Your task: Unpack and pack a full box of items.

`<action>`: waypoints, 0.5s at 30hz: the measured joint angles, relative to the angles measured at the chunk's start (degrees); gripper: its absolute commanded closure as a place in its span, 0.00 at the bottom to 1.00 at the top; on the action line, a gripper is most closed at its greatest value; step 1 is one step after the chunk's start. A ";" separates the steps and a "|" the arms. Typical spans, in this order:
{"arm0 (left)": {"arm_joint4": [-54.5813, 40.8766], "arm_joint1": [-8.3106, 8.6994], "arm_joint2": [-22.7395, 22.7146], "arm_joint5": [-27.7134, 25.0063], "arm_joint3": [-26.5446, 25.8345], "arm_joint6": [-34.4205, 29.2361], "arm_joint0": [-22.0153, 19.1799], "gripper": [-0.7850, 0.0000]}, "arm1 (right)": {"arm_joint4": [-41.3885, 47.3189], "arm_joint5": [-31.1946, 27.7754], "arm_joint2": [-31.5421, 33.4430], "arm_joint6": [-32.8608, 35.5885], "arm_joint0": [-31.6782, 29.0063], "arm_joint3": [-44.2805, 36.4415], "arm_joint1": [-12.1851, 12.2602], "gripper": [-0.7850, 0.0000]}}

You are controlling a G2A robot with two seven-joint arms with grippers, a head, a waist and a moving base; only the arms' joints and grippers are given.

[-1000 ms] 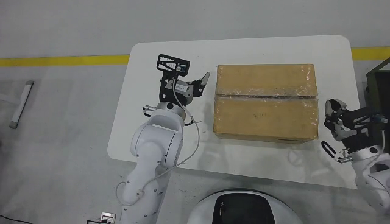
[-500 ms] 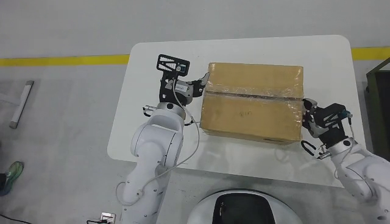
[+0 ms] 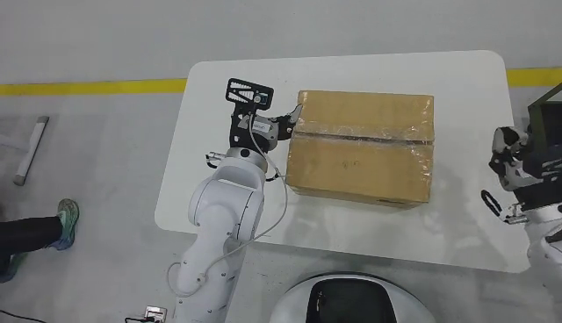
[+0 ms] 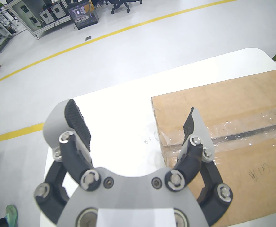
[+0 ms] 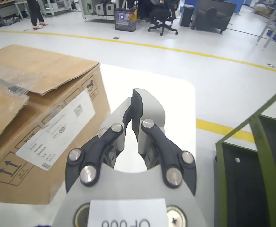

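On a white round-cornered table [image 3: 219, 104], a taped brown cardboard box [image 3: 364, 147] sits closed just beside the left gripper [image 4: 131, 106], jaws spread wide and empty, while the right gripper [image 5: 133, 105], jaws pinched together on nothing, hovers off the opposite end.

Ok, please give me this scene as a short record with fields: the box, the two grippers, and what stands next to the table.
box: cardboard box, flaps down, on the white table
seam: clear tape along the top
left gripper: open, at one end of the box by the seam; contact unclear
right gripper: shut, holding nothing, apart from the box's other end
beside table: green bin
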 measured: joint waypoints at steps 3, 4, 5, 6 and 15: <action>0.00 0.00 0.00 0.00 0.00 0.00 0.00 0.00 | 1.11 -1.63 4.01 -1.87 -2.83 -0.83 0.01 1.00; 0.00 0.00 0.00 0.00 0.00 0.00 0.00 0.00 | 1.25 -2.28 5.06 -2.52 -3.59 -0.90 0.01 1.00; 0.00 0.00 0.00 0.00 0.00 0.00 0.00 0.00 | 1.49 -3.09 5.99 -3.19 -4.28 -0.91 0.02 1.00; 0.00 0.00 0.00 0.00 0.00 0.00 0.00 0.00 | 1.85 -4.28 7.09 -4.06 -5.07 -0.76 0.02 1.00; -1.34 -0.62 3.72 0.70 -0.14 -0.20 -0.25 0.00 | 2.47 -10.06 10.94 -7.10 -4.31 3.51 0.29 1.00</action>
